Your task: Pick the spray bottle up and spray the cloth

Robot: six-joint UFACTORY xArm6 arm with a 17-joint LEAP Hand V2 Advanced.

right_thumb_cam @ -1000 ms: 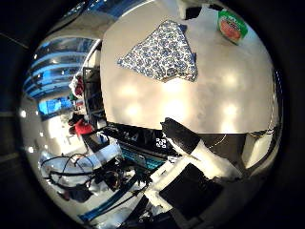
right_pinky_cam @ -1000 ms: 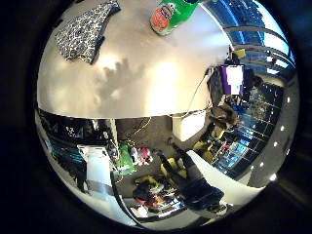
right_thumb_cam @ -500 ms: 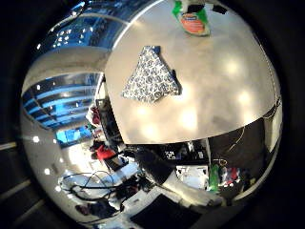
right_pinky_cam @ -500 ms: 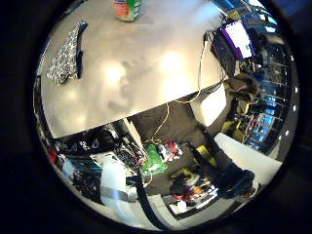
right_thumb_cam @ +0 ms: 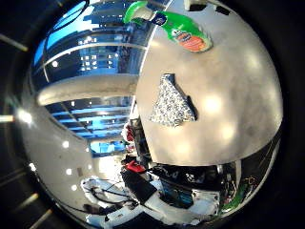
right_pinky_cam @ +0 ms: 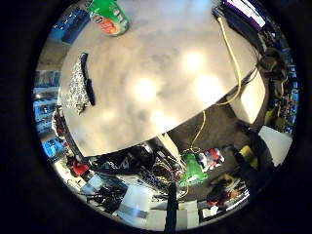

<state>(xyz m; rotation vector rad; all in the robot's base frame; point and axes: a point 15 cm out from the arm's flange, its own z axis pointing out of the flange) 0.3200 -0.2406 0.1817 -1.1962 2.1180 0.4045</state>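
Note:
A green spray bottle (right_thumb_cam: 173, 27) with a red and orange label is on the pale table (right_thumb_cam: 238, 105), and in the right thumb side palm view it looks to be standing upright. The black-and-white patterned cloth (right_thumb_cam: 172, 101) lies flat on the table a short way from it. The right little finger side palm view shows the bottle (right_pinky_cam: 107, 15) near the table's edge and the cloth (right_pinky_cam: 78, 84) seen edge-on near another edge.
A yellow cable (right_pinky_cam: 232, 60) runs over the table (right_pinky_cam: 166, 88) toward a monitor (right_pinky_cam: 246, 10) at its side. Below the table edge the floor holds clutter, including a green item (right_pinky_cam: 191, 172). Windows (right_thumb_cam: 86, 67) lie beyond the table.
Both views have swung round, so the camera has moved. The bottle now looks larger in the thumb side view. Bottle and cloth are where they were on the table.

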